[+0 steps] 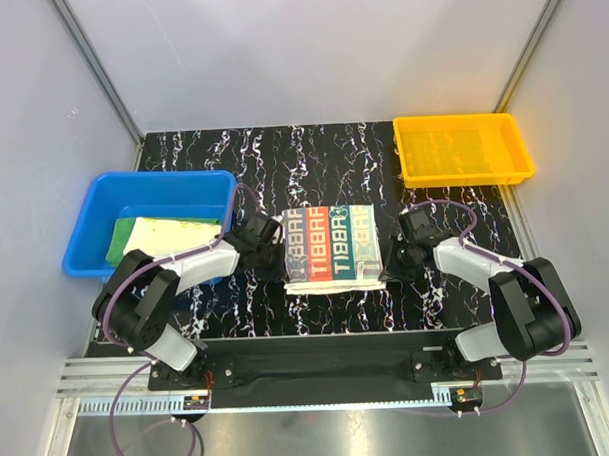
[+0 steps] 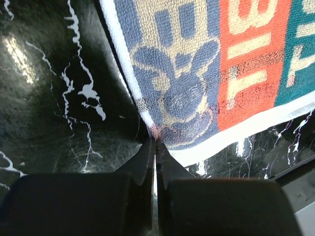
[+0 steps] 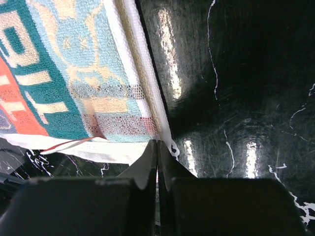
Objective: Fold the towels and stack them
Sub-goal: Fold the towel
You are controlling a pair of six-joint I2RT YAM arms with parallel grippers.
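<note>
The cream towel printed with coloured "RABBIT" words [image 1: 330, 249] lies folded on the black marbled table between the arms. My left gripper [image 1: 281, 255] is at its near left corner. In the left wrist view the jaws [image 2: 155, 140] are closed, pinching the corner of the towel [image 2: 197, 73]. My right gripper [image 1: 388, 266] is at the near right corner. In the right wrist view its jaws [image 3: 158, 142] are closed on the white hem of the towel [image 3: 74, 83]. The green towel [image 1: 120, 237] and the pale yellow towel [image 1: 175, 233] lie in the blue bin.
The blue bin [image 1: 103, 190] stands at the left, close behind my left arm. An orange-yellow tray [image 1: 462, 150] stands at the back right. Grey walls enclose the table on three sides.
</note>
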